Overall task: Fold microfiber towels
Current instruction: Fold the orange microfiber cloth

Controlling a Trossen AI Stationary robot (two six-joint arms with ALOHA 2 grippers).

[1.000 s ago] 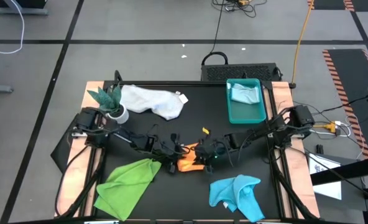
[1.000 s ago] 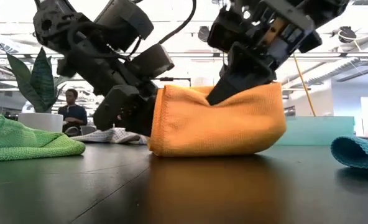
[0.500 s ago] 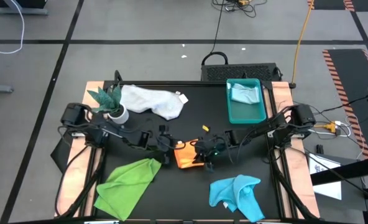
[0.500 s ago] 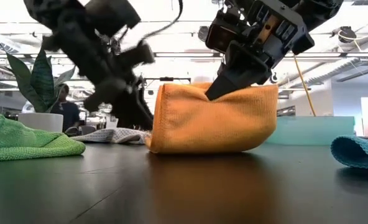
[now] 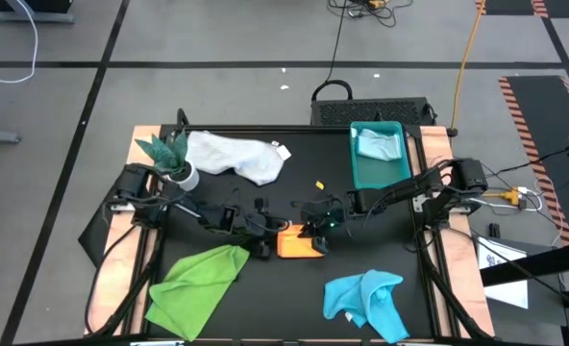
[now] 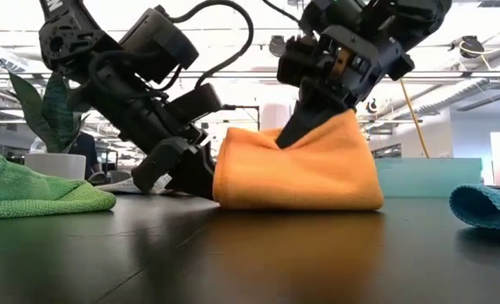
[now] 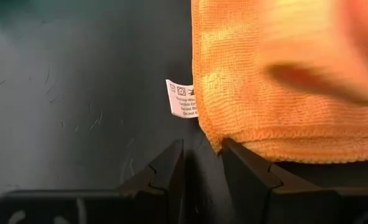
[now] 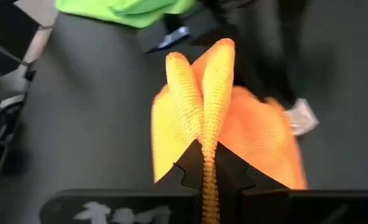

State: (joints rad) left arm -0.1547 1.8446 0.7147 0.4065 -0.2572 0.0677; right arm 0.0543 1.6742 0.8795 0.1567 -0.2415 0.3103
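Note:
The orange towel (image 5: pixel 299 244) stands bunched on the black table (image 5: pixel 265 192), its lower part (image 6: pixel 301 194) resting flat. My right gripper (image 6: pixel 289 133) is shut on its raised top. My left gripper (image 7: pixel 201 150) sits low at the towel's left edge (image 6: pixel 220 173). Its fingers are a little apart, with only bare table between them. The towel's hemmed corner (image 7: pixel 224 140) and white label (image 7: pixel 182 99) lie just past its fingertips. A green towel (image 5: pixel 200 279), a turquoise towel (image 5: pixel 366 300) and a white towel (image 5: pixel 236 154) lie loose. My right gripper pinches a doubled fold of the orange towel (image 8: pixel 202 134) between its two fingers, coming down at a slant from the table's right side. Two thick layers rise past the fingertips (image 8: pixel 187 163). The fold is lifted and the towel's bottom stays on the table. My left gripper stands against the towel's corner; I cannot tell whether a finger (image 7: pixel 243 165) touches it.
A teal tray (image 5: pixel 400 171) at the far right holds a pale blue towel (image 5: pixel 379 144). A potted plant (image 5: pixel 172 161) stands at the far left beside the white towel. The green towel lies near left, the turquoise one near right.
My right gripper has carried the pinched fold a little toward the table's far edge, and the orange towel has gone from a rounded pillow shape to a flatter-based wedge. My left gripper drew back from the towel's left side, then came down again low beside it.

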